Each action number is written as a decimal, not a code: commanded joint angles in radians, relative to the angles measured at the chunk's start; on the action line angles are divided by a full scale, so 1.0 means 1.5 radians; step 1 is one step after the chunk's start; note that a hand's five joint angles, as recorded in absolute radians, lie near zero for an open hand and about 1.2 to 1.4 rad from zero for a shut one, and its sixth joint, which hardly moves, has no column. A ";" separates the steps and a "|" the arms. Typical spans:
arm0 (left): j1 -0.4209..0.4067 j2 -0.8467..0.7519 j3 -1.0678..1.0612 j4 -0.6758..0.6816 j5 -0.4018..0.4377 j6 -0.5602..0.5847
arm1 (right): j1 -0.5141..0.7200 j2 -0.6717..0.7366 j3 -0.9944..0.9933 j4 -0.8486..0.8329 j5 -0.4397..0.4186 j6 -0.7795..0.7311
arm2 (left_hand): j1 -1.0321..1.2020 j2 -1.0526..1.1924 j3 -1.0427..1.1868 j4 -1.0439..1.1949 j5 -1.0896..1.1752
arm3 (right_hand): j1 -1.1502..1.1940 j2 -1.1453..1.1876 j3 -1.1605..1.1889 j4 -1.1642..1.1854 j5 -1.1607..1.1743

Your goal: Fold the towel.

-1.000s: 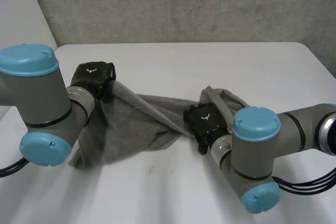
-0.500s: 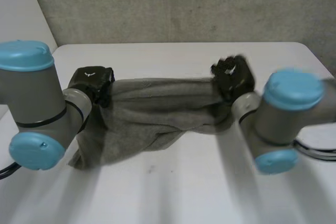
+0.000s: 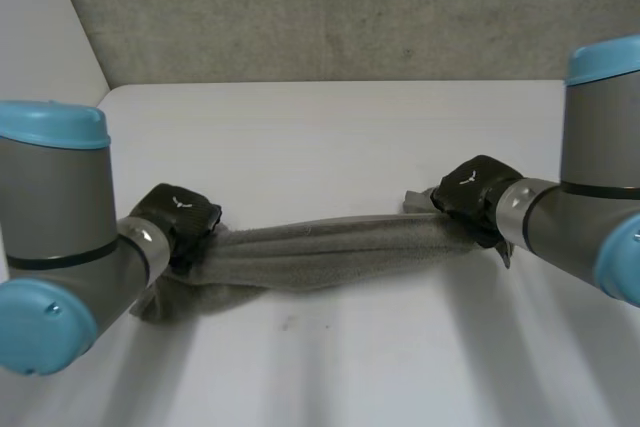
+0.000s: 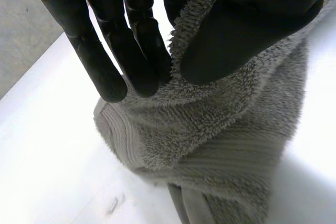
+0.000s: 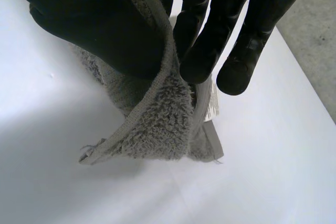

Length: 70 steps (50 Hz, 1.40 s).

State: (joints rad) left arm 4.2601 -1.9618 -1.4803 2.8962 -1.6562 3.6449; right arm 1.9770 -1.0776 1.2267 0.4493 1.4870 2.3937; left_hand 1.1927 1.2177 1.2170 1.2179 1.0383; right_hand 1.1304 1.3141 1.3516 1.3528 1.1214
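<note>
1. The left hand [image 3: 178,217] is at the towel's left end. It is closed on the cloth, with the thumb pressing a thick wad of pile against the fingers. Below that grip a loose lump of towel sags and seems to rest on the table [image 3: 330,127].
2. The towel [image 3: 330,252] runs between the two hands as a narrow, gathered band, fairly taut and low over the table. It looks roped up rather than spread, so the step in hand is probably stretching it out before a fold can be laid.
3. To do this step well, both ends should travel at the same height and with equal pull. That way the band opens into a flat sheet instead of twisting.
4. The slack lump under the towel's left end needs drawing out first, or it is likely to be trapped as a crease under the fold.
5. The right hand [image 3: 470,192] is at the towel's right end. It pinches the hemmed edge between thumb and fingers, and the white label [image 5: 214,100] hangs just beside the fingertips. A short tail of corner pokes out past the grip.
6. That right pinch looks deep, taking in pile as well as the hem, but any further pull away from the towel's middle should be gentle or the edge could slip free.
7. The lowering should be slow enough for the middle of the towel to touch down before its ends.
</note>
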 commanded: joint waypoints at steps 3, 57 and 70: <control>0.019 -0.038 0.182 0.147 -0.001 0.004 | 0.004 0.078 -0.211 -0.172 0.057 0.012 | 0.136 0.119 0.120 0.119 0.122 | 0.177 0.055 0.030 0.029 0.067; -0.046 0.070 -0.145 0.215 -0.048 0.004 | -0.036 -0.029 0.237 -0.328 -0.017 0.012 | -0.606 -0.622 -0.622 -0.623 -0.619 | 0.177 0.055 0.030 0.029 0.067; 0.033 0.017 -0.050 0.212 0.205 0.130 | -0.055 -0.025 0.295 -0.403 -0.023 0.013 | -0.529 -0.546 -0.546 -0.546 -0.543 | 0.177 0.055 0.030 0.029 0.067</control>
State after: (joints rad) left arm 4.2436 -1.8650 -1.6208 3.2212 -1.5535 3.7237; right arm 1.8976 -1.1279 1.6499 -0.1262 1.4542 2.4122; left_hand 0.2863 0.2847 0.2811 0.2828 0.1081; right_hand 1.1800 1.3141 1.3579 1.3588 1.1480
